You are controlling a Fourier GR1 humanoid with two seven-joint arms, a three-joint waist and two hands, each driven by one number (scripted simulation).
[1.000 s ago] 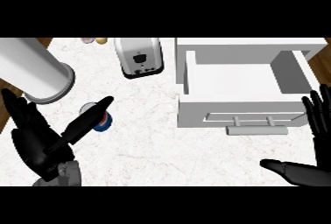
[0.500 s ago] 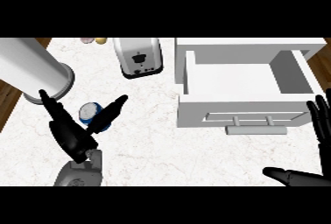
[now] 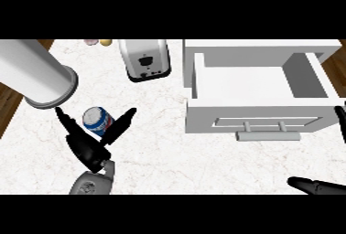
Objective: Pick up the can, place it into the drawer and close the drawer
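Your can sits on the counter at the left, just near of the big white cylinder and well apart from the open drawer on the right. Judge it light, stiff and thin-walled, with a smooth, likely slippery round side. Take it across the middle of its body, fingers on one side and thumb on the other, rather than by the rim. The left hand is spread wide round it; its fingers lie to the can's left and the thumb to its right. They straddle the can without curling, so nothing is held, and you cannot tell whether either touches it. The right hand rests open at the near right edge; the toaster stands at the far side.
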